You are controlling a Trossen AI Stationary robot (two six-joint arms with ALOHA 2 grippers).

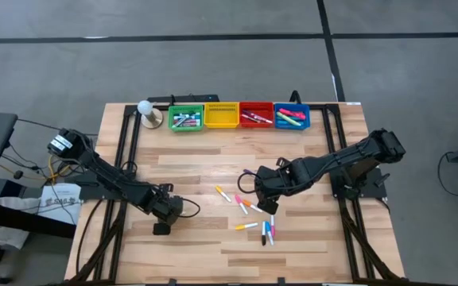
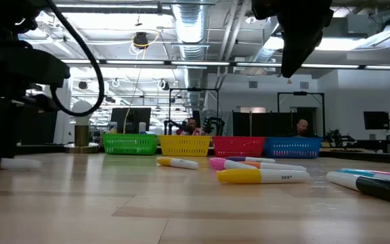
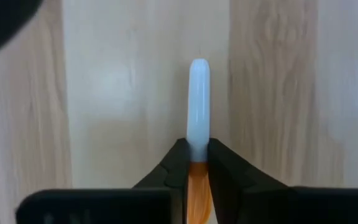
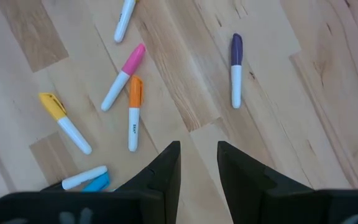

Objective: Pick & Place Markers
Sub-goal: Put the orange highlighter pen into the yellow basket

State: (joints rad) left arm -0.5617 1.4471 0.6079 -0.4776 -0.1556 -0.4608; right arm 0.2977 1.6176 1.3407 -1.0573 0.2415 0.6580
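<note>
Left wrist view first: the left gripper (image 3: 197, 163) is clamped on a marker with an orange cap and white barrel (image 3: 199, 106), the barrel sticking out past the fingertips, pale wood of the table (image 3: 104, 93) beneath. From overhead, that left gripper (image 1: 162, 226) sits low at the near-left part of the table.

Over to the right gripper (image 4: 197, 163): its fingers stand a little apart with nothing between them, hanging above the loose markers (image 1: 253, 216) scattered near the table's middle. Below it lie a purple-capped marker (image 4: 236, 70), a pink-capped one (image 4: 123, 76), an orange-capped one (image 4: 133, 112) just beside it, and a yellow-capped one (image 4: 64, 121) a little apart.

Farther back, along the far edge, four bins in a row: green bin (image 1: 184, 119), yellow bin (image 1: 221, 116), red bin (image 1: 256, 116), blue bin (image 1: 292, 117). The green, red and blue ones have markers inside.
</note>
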